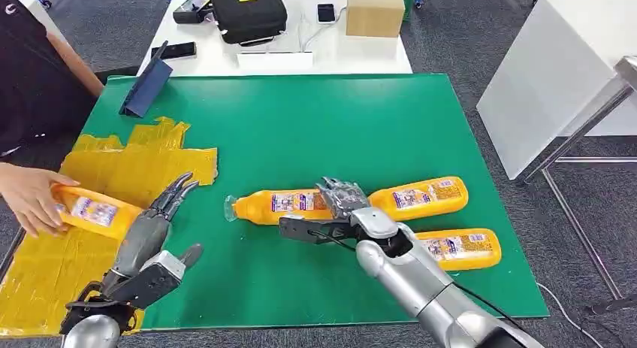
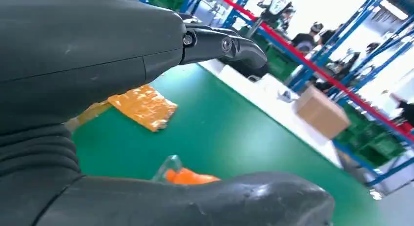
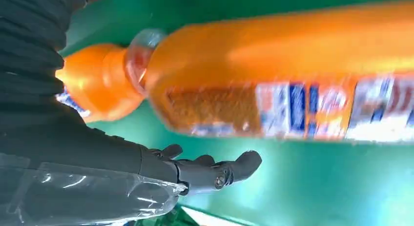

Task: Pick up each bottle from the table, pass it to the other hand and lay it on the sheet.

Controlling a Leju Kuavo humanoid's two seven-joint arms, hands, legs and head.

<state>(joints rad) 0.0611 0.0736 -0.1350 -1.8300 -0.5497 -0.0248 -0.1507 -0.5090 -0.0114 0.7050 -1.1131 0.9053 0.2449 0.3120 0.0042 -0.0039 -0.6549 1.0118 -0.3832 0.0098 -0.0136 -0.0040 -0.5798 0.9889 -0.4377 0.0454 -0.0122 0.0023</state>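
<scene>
Right hand (image 1: 344, 198) open over the bottles; left hand (image 1: 154, 220) open, holding nothing.
Your right hand's fingers are spread above the nearest bottle (image 1: 282, 205), which lies flat on the green table (image 1: 300, 122) with two more bottles beside it. Your left hand hovers at the yellow sheet (image 1: 128, 167), where a person's hand (image 1: 26, 198) rests on a fourth bottle (image 1: 94, 211).

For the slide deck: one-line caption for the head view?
Right hand reaching over an orange bottle on the green table; left hand open beside the yellow sheet.
</scene>
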